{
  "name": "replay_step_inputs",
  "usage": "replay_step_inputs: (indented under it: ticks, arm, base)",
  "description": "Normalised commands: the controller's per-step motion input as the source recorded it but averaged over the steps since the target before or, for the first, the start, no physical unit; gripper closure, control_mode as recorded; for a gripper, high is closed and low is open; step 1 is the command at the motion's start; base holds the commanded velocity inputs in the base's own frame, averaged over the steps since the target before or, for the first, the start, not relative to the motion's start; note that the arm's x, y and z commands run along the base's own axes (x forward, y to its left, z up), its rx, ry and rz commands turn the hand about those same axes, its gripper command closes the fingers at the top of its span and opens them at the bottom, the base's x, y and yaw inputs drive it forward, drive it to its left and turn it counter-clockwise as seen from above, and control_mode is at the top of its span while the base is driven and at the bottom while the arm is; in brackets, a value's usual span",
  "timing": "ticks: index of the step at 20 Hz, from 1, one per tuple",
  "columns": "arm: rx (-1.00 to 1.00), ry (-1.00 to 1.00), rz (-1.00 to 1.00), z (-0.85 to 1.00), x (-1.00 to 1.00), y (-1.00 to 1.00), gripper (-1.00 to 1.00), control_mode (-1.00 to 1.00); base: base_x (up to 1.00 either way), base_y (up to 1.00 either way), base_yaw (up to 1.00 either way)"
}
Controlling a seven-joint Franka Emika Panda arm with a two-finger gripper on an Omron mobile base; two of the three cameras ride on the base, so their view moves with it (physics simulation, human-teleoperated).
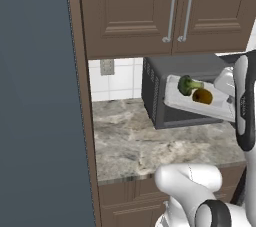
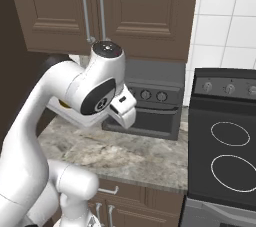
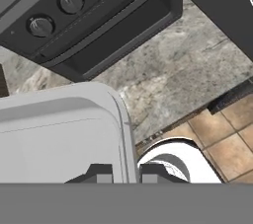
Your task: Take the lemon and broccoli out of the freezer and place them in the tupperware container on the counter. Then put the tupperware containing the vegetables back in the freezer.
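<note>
The tupperware container [image 1: 176, 97] hangs tilted above the counter [image 1: 150, 141], in front of a dark appliance. Inside it lie the dark green broccoli [image 1: 186, 85] and, just right of it, the yellow-orange lemon [image 1: 203, 96]. My gripper [image 1: 231, 102] is shut on the container's right rim. In the hand view the gripper [image 3: 126, 173] pinches the thin white wall of the container [image 3: 59, 134], and the food is out of sight there. The freezer [image 1: 35, 96] stands as a tall blue-grey panel on the left.
A dark countertop oven with knobs [image 2: 150, 106] sits on the counter [image 2: 125, 151] behind the container. A black stove [image 2: 225, 141] is to the right. Brown upper cabinets [image 1: 135, 11] hang above. Tiled floor [image 3: 227, 139] lies below the counter edge.
</note>
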Motion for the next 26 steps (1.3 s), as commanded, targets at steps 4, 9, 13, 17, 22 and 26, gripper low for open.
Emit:
replay_step_inputs:
  ticks: [4, 9, 13, 17, 22, 26]
  arm:
    - [0.0, -0.01, 0.0, 0.26, -0.49, 0.17, 1.0, -1.0]
    - [0.0, -0.02, 0.0, 0.01, -0.27, 0.21, 1.0, -1.0]
    - [0.0, -0.05, -0.01, 0.0, -0.33, 0.03, 1.0, 1.0]
    - [0.0, 0.0, 0.0, 0.0, 0.0, 0.0, 1.0, 1.0]
    - [0.0, 0.0, 0.0, 0.0, 0.0, 0.0, 1.0, 1.0]
    - [0.0, 0.0, 0.0, 0.0, 0.0, 0.0, 1.0, 1.0]
  base:
    - [0.0, 0.0, 0.0]
    - [0.0, 0.0, 0.0]
    - [-0.22, 0.0, 0.0]
    - [-1.0, 0.06, 0.0]
    - [-1.0, 0.4, 0.0]
    - [-0.73, 0.8, -0.01]
